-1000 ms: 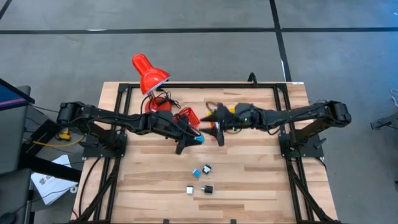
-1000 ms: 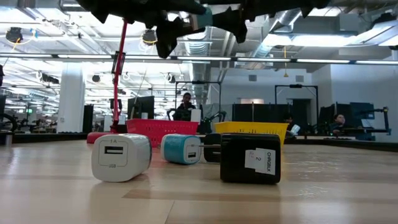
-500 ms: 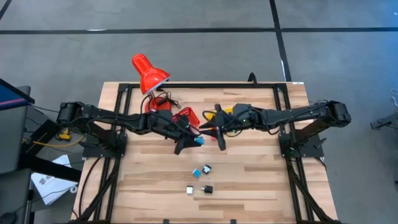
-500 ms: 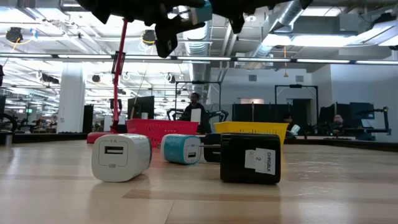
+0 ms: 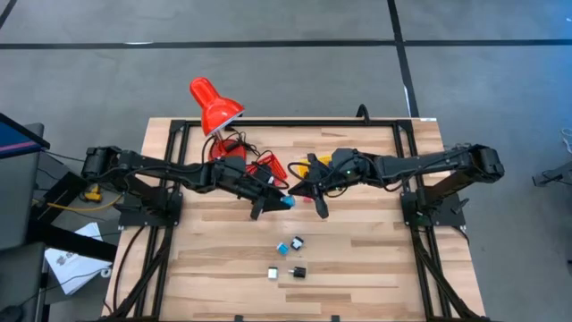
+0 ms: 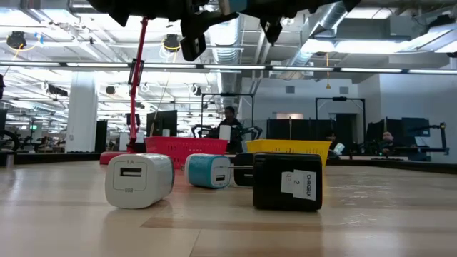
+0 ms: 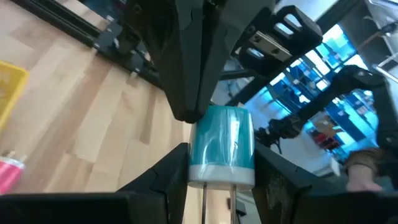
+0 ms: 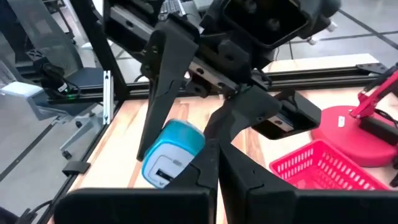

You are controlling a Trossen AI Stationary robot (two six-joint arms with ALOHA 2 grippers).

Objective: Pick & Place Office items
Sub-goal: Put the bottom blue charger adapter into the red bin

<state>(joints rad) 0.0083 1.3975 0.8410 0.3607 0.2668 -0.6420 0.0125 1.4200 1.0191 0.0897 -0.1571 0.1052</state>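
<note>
Above the table's middle, the left gripper (image 5: 273, 199) pinches a cyan charger (image 5: 287, 201) between its fingers, long axis along them, prongs toward the wrist. The right gripper (image 5: 304, 194), fingers closed and empty, touches its far end.

High view: overhead, looking straight down on the whole table (image 5: 357, 268). Low view: table-top level, close to the chargers, facing twelve o'clock. Wrist views: close, facing each other, sharing the cyan charger (image 7: 221, 147).
</note>
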